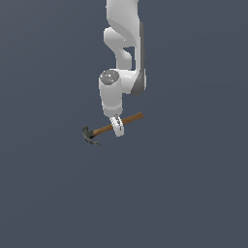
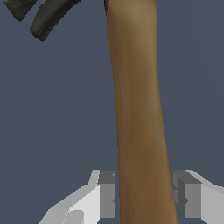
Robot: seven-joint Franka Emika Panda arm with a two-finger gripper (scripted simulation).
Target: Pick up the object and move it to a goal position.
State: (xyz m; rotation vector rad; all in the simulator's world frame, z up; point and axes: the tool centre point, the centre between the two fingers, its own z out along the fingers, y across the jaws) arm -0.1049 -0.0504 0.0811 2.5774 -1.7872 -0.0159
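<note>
My gripper (image 1: 117, 127) clenched around the hammer (image 1: 107, 128) partway along its brown handle, one grey pad (image 2: 106, 194) on each side of the wood, dark head (image 1: 89, 136) out beyond my fingers, handle tilted, plain grey-blue backdrop (image 1: 193, 184) behind

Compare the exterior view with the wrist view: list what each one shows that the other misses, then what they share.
Only the exterior view shows the white arm reaching down, the whole hammer from its dark head at that view's left to the handle's free end at its right, and where along the handle the gripper sits: about at the middle.

Only the wrist view shows the grey pads on either side of the handle, with a sliver of gap visible at the other pad.

Both show the brown handle between the fingers, the dark claw head, and a plain grey-blue background.
</note>
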